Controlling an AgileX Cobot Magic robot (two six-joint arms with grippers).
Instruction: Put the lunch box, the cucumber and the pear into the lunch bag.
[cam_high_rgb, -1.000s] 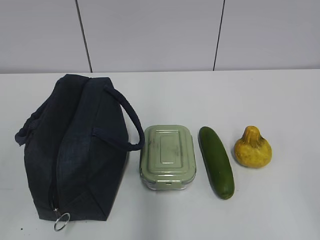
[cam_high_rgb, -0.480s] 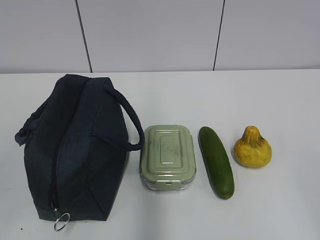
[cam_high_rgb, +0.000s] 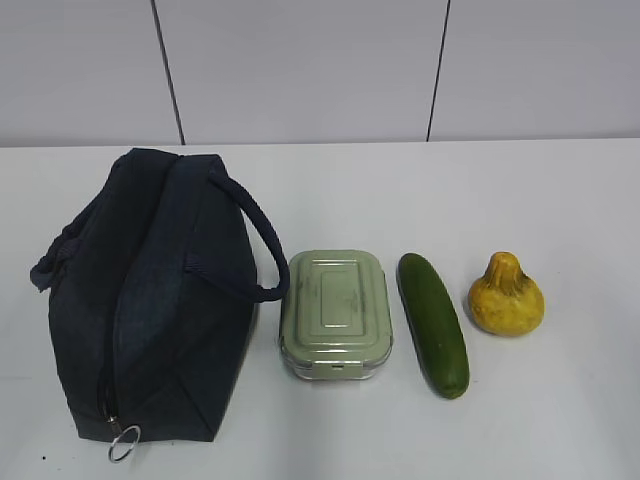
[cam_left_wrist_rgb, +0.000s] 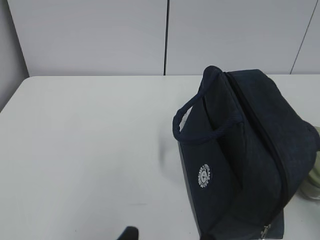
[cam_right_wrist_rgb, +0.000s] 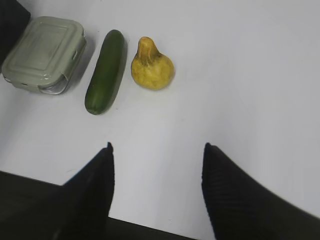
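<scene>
Lunch box (cam_high_rgb: 335, 313), cucumber (cam_high_rgb: 433, 323) and pear (cam_high_rgb: 506, 296) lie beside lunch bag (cam_high_rgb: 150, 295)

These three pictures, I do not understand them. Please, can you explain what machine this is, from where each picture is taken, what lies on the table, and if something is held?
This is a robot with two arms, each ending in a gripper. One camera looks at the table from the front; no arm appears in its picture. The other two cameras sit on the wrists.

On the white table lie four things in a row: a dark navy lunch bag with loop handles, zipped shut as far as I can see, a pale green lunch box, a dark green cucumber and a yellow pear.

The left wrist picture shows the bag from its other side; of the left gripper only two dark fingertips show at the bottom edge. The right wrist picture shows the right gripper, its two dark fingers wide apart above bare table.

Nothing is held.
</scene>
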